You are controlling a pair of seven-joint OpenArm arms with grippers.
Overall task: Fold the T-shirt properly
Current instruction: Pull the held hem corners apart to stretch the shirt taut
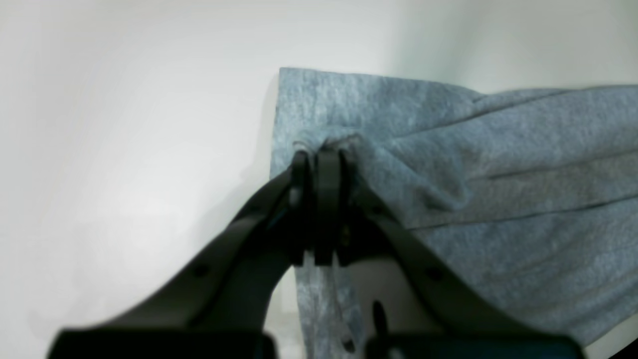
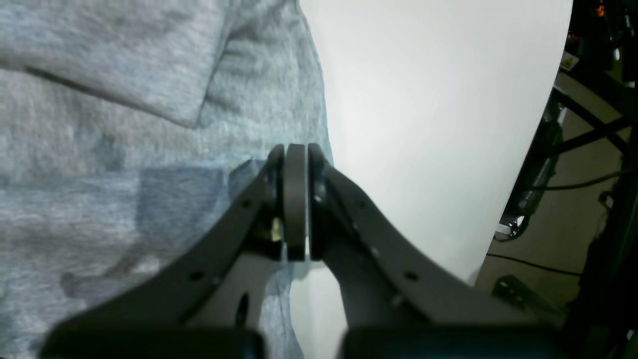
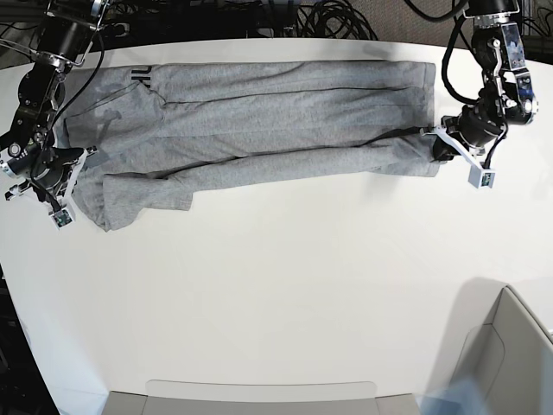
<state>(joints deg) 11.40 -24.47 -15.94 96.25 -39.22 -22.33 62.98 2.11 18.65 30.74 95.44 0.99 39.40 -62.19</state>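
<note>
The heather-grey T-shirt [image 3: 259,121] lies stretched sideways across the far part of the white table [image 3: 276,277], its near long edge folded in over the body. A bit of black lettering [image 3: 141,78] shows near its far left end. My left gripper [image 3: 438,143] is at the shirt's right end, shut on a pinched bunch of fabric; in the left wrist view the gripper [image 1: 319,154] bites the cloth [image 1: 498,189] near a corner. My right gripper [image 3: 76,166] is at the shirt's left end, and in the right wrist view this gripper [image 2: 296,149] is shut on the cloth's [image 2: 124,149] edge.
A grey bin [image 3: 510,346] stands at the near right corner and a flat tray edge [image 3: 259,391] runs along the near side. Cables [image 3: 328,17] lie behind the table's far edge. In the right wrist view the table edge [image 2: 548,149] drops to a floor with dark frame parts.
</note>
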